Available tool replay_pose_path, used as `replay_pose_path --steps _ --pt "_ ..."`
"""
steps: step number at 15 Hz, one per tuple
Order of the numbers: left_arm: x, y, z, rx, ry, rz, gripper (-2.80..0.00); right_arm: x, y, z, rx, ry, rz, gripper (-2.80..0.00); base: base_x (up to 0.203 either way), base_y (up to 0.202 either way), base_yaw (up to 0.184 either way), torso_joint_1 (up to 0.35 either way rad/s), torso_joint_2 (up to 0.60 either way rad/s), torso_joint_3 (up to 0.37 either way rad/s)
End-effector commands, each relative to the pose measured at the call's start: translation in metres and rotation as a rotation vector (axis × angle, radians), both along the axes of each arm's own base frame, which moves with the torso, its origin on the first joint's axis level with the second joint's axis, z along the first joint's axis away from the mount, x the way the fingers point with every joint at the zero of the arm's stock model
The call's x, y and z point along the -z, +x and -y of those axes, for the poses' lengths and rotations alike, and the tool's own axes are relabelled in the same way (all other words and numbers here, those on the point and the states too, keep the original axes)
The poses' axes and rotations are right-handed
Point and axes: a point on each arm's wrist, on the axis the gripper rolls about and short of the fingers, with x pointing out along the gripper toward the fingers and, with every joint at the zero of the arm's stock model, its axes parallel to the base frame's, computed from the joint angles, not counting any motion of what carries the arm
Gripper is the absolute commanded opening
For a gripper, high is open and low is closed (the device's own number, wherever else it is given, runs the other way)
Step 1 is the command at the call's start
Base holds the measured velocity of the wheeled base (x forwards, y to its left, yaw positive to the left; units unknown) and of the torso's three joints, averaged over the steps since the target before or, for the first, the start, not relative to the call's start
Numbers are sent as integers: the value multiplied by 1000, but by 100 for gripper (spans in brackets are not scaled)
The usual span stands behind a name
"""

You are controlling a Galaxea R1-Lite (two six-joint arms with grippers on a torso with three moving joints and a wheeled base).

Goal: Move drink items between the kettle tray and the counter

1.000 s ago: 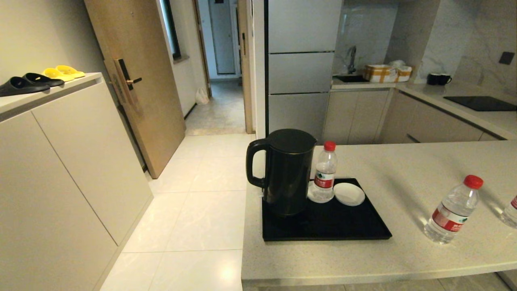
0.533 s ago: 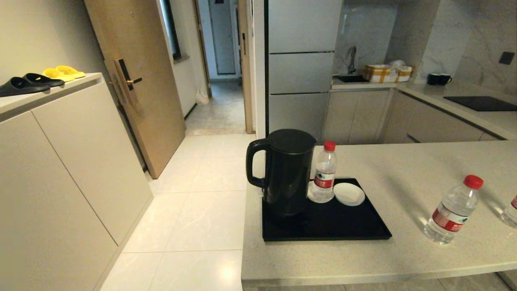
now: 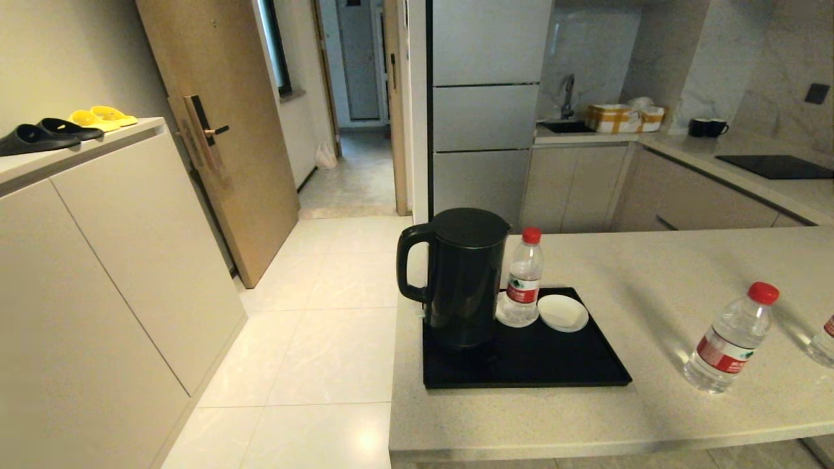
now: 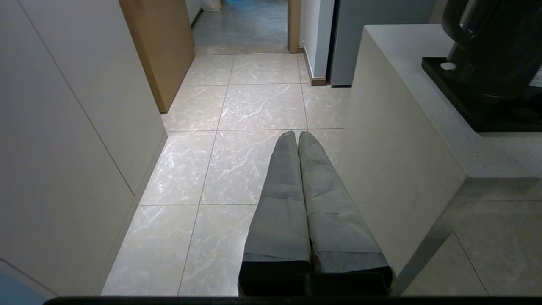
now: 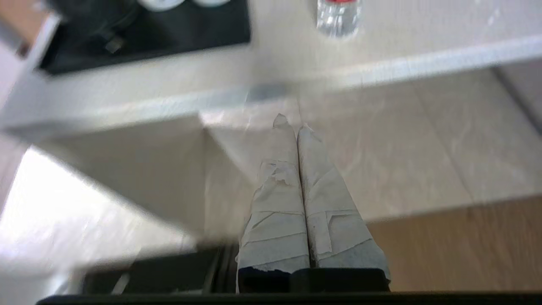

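Note:
One red-capped water bottle [image 3: 523, 281] stands on the black kettle tray [image 3: 560, 365], beside the black kettle [image 3: 459, 277]. A second bottle [image 3: 731, 339] stands on the beige counter [image 3: 651, 273] to the right, and a third [image 3: 822, 342] is cut off by the picture's right edge. Neither arm shows in the head view. My left gripper [image 4: 297, 136] is shut and empty, low over the floor beside the counter's end. My right gripper [image 5: 292, 124] is shut and empty, below the counter's front edge; the bottom of a bottle [image 5: 338, 19] shows above it on the counter.
A white saucer [image 3: 563, 312] lies on the tray next to the bottle. A beige cabinet [image 3: 111, 260] with slippers stands to the left across the tiled floor [image 3: 326, 339]. Behind are a fridge [image 3: 485, 98], a cooktop [image 3: 775, 166] and black mugs [image 3: 707, 127].

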Motion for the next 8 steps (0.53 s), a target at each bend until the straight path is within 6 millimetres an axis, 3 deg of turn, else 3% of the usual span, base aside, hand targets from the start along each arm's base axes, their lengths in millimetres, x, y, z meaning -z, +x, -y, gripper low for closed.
replay_pose_path --steps 1,3,8 --pt "0 0 0 1 0 -2 -280 20 33 0 6 -20 151 -280 0 0 0 0 0 0" --pt "0 0 0 0 0 -2 -280 25 44 0 4 -35 251 -280 0 0 0 0 0 0" --pt "0 0 0 2 0 -2 -280 33 46 -2 -100 -119 224 -280 0 0 0 0 0 0"
